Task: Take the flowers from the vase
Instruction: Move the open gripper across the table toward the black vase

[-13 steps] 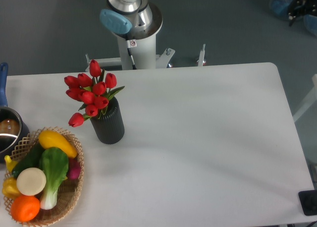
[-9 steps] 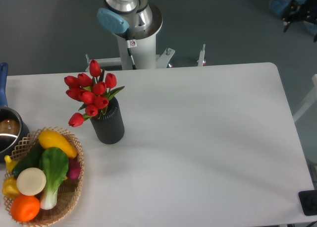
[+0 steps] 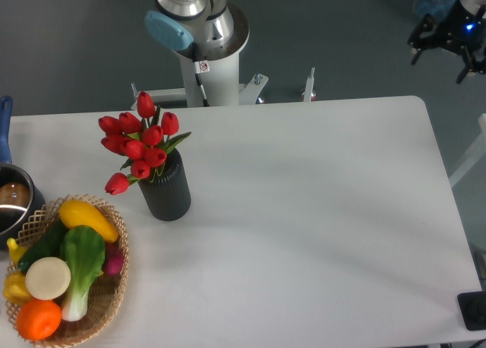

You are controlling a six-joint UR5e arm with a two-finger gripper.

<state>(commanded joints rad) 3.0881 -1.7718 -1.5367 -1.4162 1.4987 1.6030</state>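
The flowers [image 3: 140, 147], a bunch of red tulip buds with green leaves, stand in the black ribbed vase [image 3: 165, 188] on the left half of the white table [image 3: 319, 211]. One bud droops over the vase's left rim. My gripper [image 3: 438, 65] hangs in the air at the top right corner, beyond the table's far right corner and far from the vase. Its two dark fingers [image 3: 414, 53] are spread apart with nothing between them. A blue light glows on its body.
A wicker basket [image 3: 114, 287] of vegetables sits at the front left. A metal pot [image 3: 14, 200] with a blue handle is at the left edge. The arm's base [image 3: 205, 52] stands behind the table's far edge. A dark object [image 3: 474, 310] lies at the front right.
The gripper has come down and left at the top right corner, showing more of itself. The arm's shoulder joint has turned slightly left. Flowers and vase are as before.
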